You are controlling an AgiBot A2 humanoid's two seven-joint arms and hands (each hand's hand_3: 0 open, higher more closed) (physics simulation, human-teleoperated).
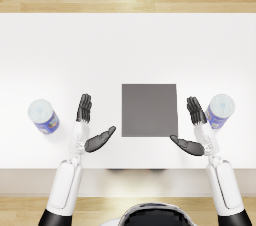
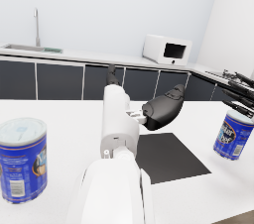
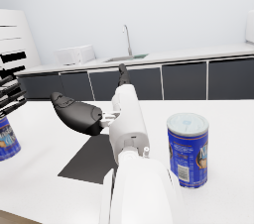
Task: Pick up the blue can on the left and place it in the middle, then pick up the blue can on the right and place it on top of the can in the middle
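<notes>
Nothing moved yet; both cans stand at their starting spots.
Left can (image 1: 43,115) at 9 o'clock of the grey mat (image 1: 149,109), right can (image 1: 220,110) at 3; left hand (image 1: 90,125) and right hand (image 1: 195,127) spread, empty.

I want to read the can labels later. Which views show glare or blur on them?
Head view: table washes out to near white, both can labels small and soft. Left wrist view: left can large, label blurry. Right wrist view: right can close, print still unreadable; no hard glare on either.
</notes>
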